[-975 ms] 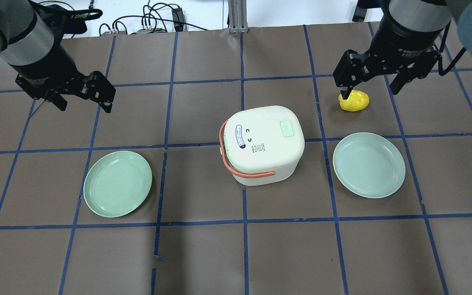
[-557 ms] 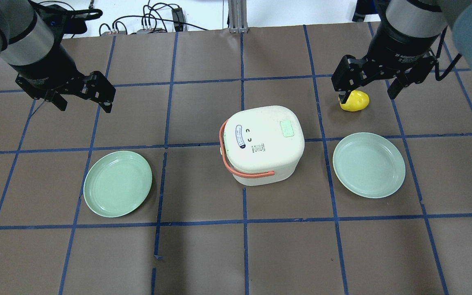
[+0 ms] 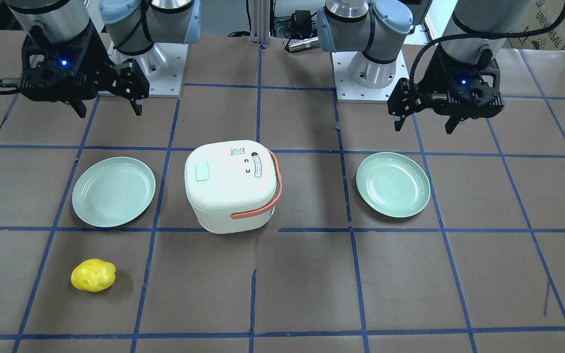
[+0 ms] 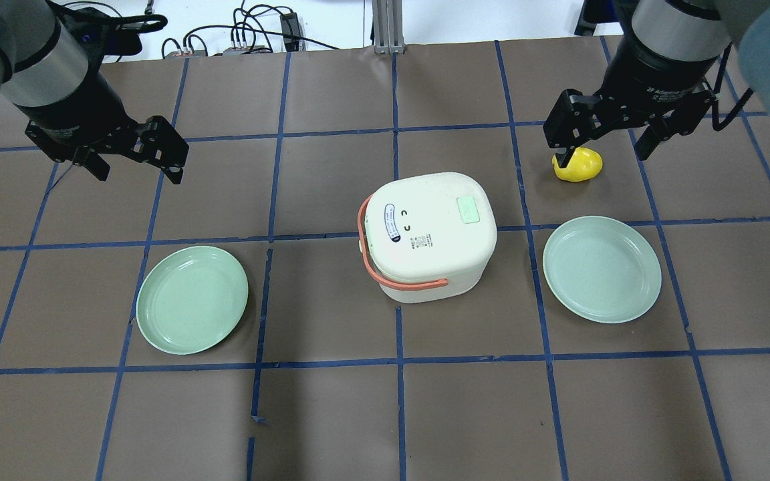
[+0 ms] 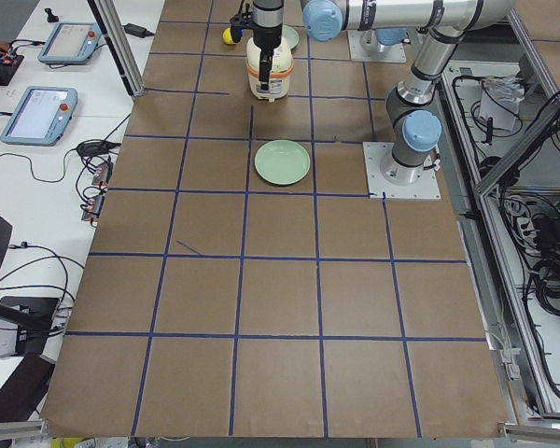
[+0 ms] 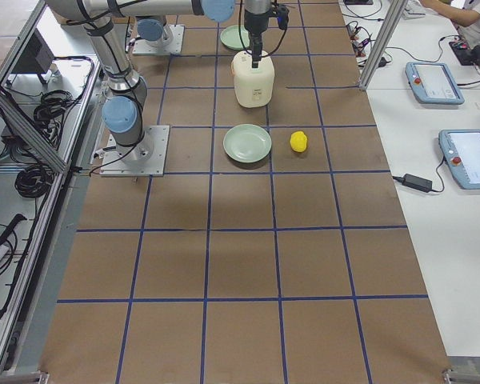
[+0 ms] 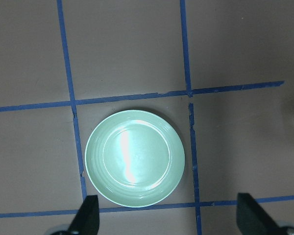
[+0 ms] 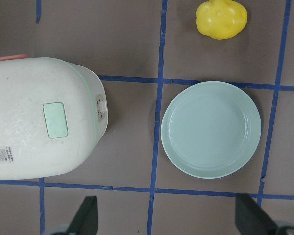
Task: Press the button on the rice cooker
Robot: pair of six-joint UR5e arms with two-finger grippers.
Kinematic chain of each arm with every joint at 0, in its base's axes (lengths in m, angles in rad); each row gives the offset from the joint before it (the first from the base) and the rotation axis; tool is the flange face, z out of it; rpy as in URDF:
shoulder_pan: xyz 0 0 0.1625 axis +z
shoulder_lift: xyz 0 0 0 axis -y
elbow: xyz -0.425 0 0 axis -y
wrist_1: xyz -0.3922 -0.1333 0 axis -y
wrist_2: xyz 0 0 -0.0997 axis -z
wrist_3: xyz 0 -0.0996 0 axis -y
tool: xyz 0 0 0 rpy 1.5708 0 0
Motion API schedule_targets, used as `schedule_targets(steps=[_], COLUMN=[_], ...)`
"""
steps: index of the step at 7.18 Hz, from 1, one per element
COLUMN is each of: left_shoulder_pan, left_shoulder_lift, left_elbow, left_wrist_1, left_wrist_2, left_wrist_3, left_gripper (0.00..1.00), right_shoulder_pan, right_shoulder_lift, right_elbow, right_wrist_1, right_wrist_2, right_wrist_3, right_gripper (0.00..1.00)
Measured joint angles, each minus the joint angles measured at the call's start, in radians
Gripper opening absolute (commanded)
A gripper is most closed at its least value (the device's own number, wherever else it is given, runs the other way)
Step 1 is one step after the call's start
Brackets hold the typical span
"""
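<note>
The white rice cooker (image 4: 428,234) with an orange handle stands at the table's middle, lid shut. Its pale green button (image 4: 468,209) is on the lid's right side and also shows in the front view (image 3: 202,172) and the right wrist view (image 8: 55,119). My right gripper (image 4: 602,155) is open and empty, raised at the far right, beyond and to the right of the cooker. My left gripper (image 4: 138,170) is open and empty, raised at the far left. Both grippers are well apart from the cooker.
A pale green plate (image 4: 192,299) lies left of the cooker, under my left wrist camera (image 7: 134,157). A second plate (image 4: 601,268) lies right of it. A yellow lumpy toy fruit (image 4: 579,165) lies beyond the right plate, farther out than my right gripper.
My right arm has not moved, still open. The left arm and all objects have not moved.
</note>
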Motion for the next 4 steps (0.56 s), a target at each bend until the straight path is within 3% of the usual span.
schedule_targets(steps=[1,2,3,4], left_shoulder_pan=[0.0,0.0,0.0,0.0], left_shoulder_lift=[0.0,0.0,0.0,0.0], left_elbow=[0.0,0.0,0.0,0.0], left_wrist_1=[0.0,0.0,0.0,0.0], left_wrist_2=[0.0,0.0,0.0,0.0], left_wrist_3=[0.0,0.0,0.0,0.0], left_gripper=[1.0,1.0,1.0,1.0], right_shoulder_pan=[-0.001,-0.003,-0.003,-0.001], right_shoulder_lift=[0.001,0.003,0.004,0.003], right_elbow=[0.0,0.0,0.0,0.0], right_wrist_1=[0.0,0.001,0.003,0.006], right_wrist_2=[0.002,0.003,0.005,0.009], right_wrist_3=[0.0,0.001,0.004,0.011], right_gripper=[0.83,0.37,0.13,0.08])
